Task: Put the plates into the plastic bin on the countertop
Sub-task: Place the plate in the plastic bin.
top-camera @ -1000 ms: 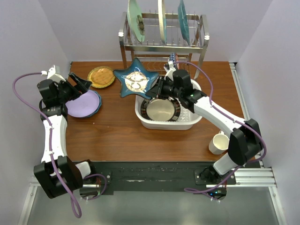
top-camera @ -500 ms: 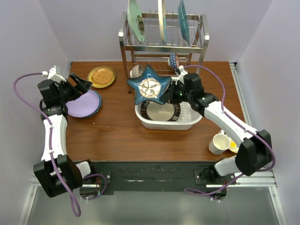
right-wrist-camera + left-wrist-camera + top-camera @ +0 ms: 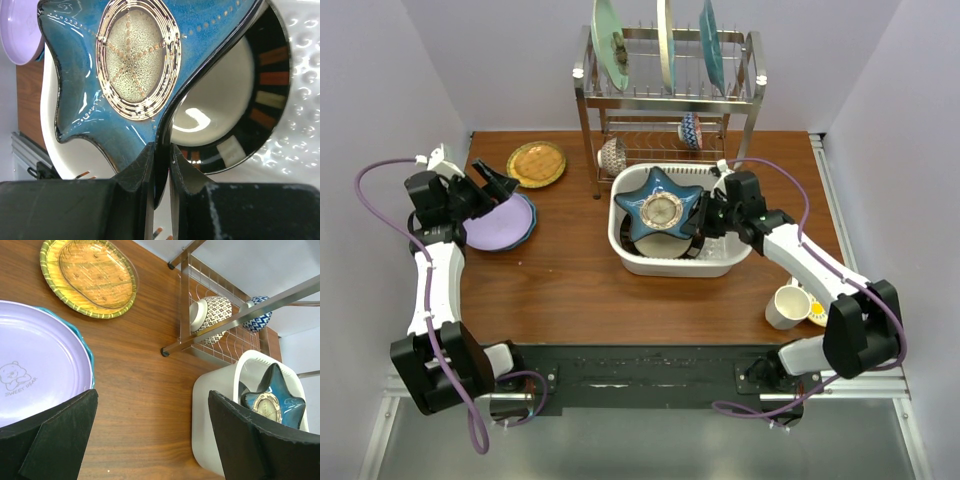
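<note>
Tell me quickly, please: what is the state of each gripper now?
Left gripper: open, holding nothing.
Right gripper: shut on the blue star-shaped plate, above the plastic bin.

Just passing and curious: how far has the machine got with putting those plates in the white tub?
Done: one dark-rimmed plate lies in the plastic bin. In hand: the right gripper grips the blue star-shaped plate by its edge, over that plate in the bin. Remaining: the lavender plate and amber plate sit on the countertop, the left gripper open beside the lavender one.
</note>
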Motion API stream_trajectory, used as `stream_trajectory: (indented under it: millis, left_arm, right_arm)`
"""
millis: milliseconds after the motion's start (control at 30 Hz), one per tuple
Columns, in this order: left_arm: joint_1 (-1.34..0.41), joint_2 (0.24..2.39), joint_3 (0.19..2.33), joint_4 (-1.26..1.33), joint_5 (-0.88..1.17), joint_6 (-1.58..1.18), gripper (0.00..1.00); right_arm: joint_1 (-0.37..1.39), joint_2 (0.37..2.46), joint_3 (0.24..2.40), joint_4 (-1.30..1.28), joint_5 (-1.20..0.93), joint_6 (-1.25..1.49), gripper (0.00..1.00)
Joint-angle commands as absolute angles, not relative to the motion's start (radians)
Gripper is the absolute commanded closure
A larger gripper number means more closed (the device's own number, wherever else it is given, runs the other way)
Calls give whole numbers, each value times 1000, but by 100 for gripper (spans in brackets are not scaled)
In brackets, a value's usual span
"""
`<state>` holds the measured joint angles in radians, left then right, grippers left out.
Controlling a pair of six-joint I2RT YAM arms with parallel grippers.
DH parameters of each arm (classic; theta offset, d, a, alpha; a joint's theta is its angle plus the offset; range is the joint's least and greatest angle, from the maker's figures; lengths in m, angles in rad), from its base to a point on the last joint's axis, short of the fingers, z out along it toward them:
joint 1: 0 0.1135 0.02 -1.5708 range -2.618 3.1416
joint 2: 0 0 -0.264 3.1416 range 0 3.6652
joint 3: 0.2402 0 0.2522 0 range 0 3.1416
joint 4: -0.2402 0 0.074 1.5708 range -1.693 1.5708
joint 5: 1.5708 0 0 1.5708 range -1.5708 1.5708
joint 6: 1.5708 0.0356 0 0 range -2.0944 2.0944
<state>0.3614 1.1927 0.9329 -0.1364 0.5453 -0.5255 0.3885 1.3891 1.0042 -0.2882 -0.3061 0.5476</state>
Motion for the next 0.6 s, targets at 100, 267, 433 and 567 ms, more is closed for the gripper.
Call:
stream_trajectory:
  millis: [100, 267, 433, 567]
  left_arm:
    - [367, 1200, 920, -94, 566, -492, 3]
    - [368, 1207, 920, -94, 568, -491, 3]
    - [368, 1206, 919, -94, 568, -491, 3]
    - [367, 1210, 916, -92, 568, -489, 4]
  right_arm:
    - [359, 1318, 993, -124, -377, 534, 100]
    - [354, 1336, 976, -118, -382, 528, 100]
    - [350, 1364, 960, -104, -394, 525, 100]
    - [348, 1390, 950, -89, -400, 529, 100]
